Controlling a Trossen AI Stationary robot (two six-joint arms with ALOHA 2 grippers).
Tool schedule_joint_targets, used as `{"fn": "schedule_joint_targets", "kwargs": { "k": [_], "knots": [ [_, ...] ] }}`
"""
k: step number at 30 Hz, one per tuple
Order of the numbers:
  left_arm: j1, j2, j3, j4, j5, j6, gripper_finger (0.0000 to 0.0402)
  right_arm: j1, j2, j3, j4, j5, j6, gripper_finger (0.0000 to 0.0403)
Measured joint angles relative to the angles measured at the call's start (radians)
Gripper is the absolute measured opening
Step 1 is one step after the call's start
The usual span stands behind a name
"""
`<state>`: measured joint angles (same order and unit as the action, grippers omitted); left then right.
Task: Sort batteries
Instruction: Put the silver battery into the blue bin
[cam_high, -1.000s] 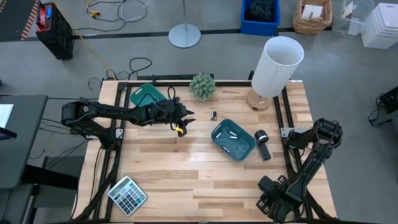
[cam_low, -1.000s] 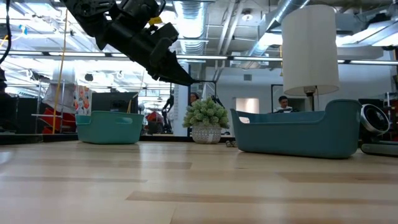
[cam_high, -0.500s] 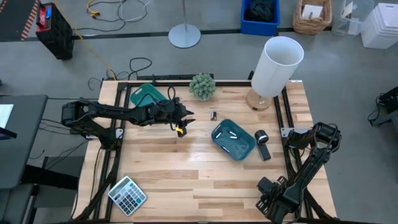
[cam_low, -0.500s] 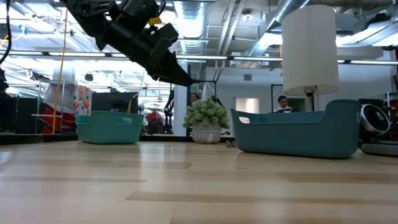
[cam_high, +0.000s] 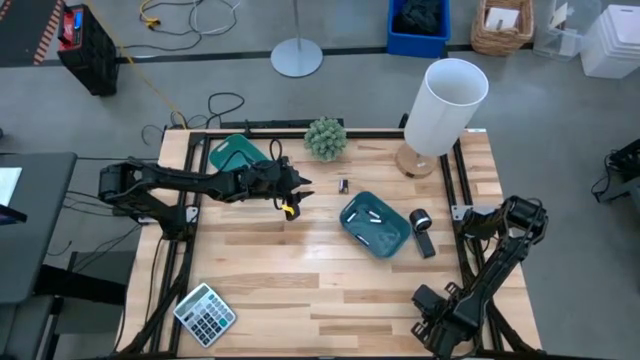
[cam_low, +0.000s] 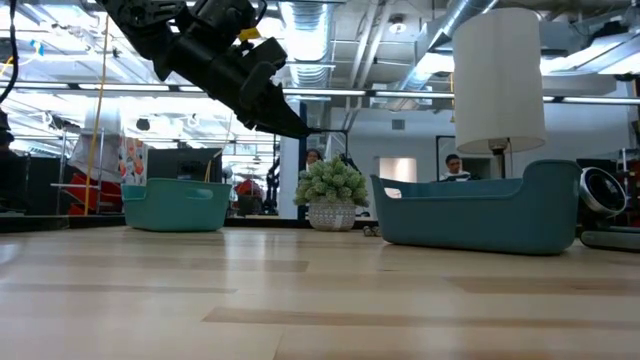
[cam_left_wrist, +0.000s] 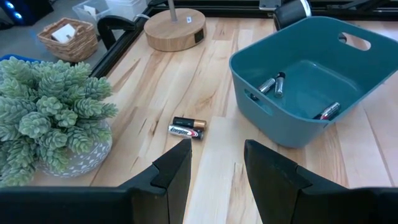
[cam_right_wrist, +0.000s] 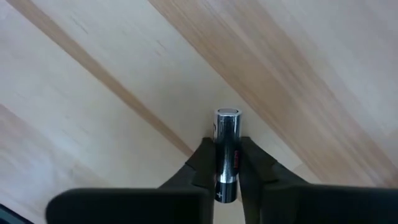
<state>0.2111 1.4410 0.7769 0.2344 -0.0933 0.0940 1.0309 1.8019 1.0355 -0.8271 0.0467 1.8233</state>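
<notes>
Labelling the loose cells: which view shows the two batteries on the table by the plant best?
Left wrist view: the two batteries lie side by side on bare wood, labels legible, between plant and teal tray. High view shows only a dark speck. Low and right wrist views don't show them.

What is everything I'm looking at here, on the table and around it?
loose batteries: two, dark, side by side on the wood between plant and right tray
tray batteries: at least three, silvery and dark, in the right tray
held battery: one, dark with a silvery end
trays: two, teal, one back-left, one right of centre
plant: one, green, back centre
lamp: one, white shade, wooden base, back-right
cylinder gadget: one, black and silver, beside the right tray
calculator: one, grey, front-left
people: two, far in the room behind
left gripper: black, jaws open, raised near the plant
right gripper: black, jaws shut on the held battery, over the wood
</notes>
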Motion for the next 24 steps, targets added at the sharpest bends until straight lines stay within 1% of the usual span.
{"fn": "schedule_joint_targets", "kwargs": {
  "k": [5,17,24],
  "knots": [
    [0.0,0.0,0.0,-0.005,0.0,0.011,0.0143,0.0,0.001,0.0,-0.003,0.001,0.0,0.0046],
    [0.0,0.0,0.0,-0.007,0.0,0.011,0.0143,0.001,-0.021,-0.003,-0.021,0.012,0.0,0.0044],
    [0.0,0.0,0.0,-0.007,0.0,0.011,0.0143,-0.005,-0.021,0.004,-0.03,0.023,-0.032,0.0044]
  ]
}}
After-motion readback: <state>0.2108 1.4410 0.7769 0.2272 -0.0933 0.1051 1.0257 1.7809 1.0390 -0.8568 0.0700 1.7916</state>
